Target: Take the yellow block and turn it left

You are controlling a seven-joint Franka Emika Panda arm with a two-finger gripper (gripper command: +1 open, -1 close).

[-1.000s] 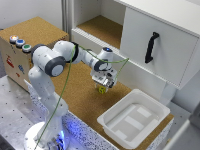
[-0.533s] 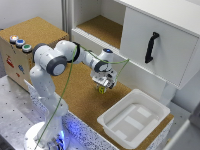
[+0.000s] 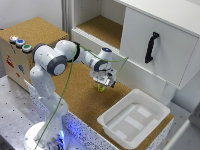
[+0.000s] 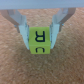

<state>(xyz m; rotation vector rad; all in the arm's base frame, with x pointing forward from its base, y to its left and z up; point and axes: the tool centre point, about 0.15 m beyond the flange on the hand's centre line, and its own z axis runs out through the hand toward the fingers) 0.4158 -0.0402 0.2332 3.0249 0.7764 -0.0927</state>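
Note:
The yellow block [image 4: 38, 42] is a small bright yellow cube with dark letter-like marks on its faces. In the wrist view it sits between my gripper's [image 4: 38, 36] two fingers [image 4: 21, 26], which press against its sides, just over the cork surface. In the exterior view the gripper [image 3: 102, 86] points down at the middle of the cork table, and the block [image 3: 101, 89] shows as a yellow spot at its tips. I cannot tell whether the block touches the cork or hangs just above it.
A white tray [image 3: 116, 105] lies towards the exterior view's right of the gripper. A white cabinet with a black handle [image 3: 151, 47] stands behind it, with an open shelf [image 3: 102, 27]. A wooden box with coloured buttons [image 3: 20, 42] stands at the exterior view's left.

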